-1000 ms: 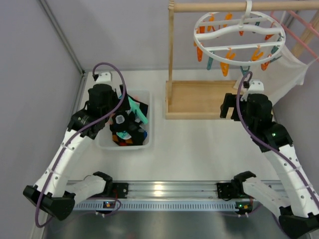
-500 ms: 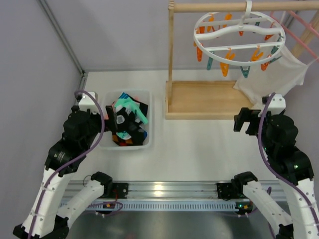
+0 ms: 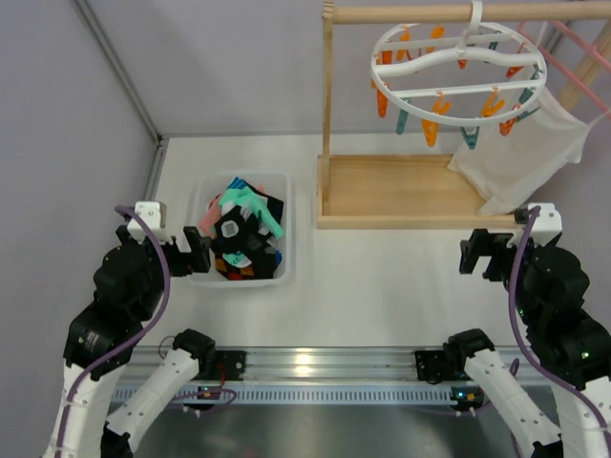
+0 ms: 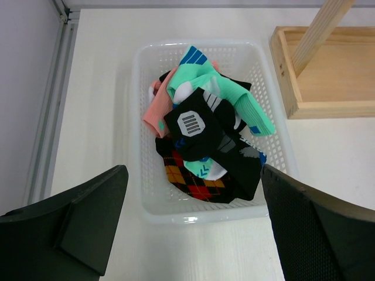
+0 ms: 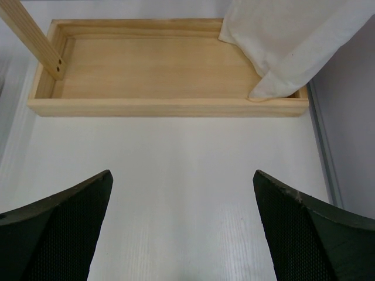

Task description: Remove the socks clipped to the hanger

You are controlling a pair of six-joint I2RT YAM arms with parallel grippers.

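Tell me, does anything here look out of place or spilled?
Only the white cloth: its lower corner sags into the wooden tray below it. The socks lie heaped inside the basket, none spilled.

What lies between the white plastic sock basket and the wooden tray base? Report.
Only bare white tabletop separates the white plastic basket from the wooden tray base, in the top view.

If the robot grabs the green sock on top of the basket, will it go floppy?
Probably floppy: the mint sock bends and drapes over the other socks. It looks thin, so likely light. It might drag neighbours along, since they lie tangled in the basket.
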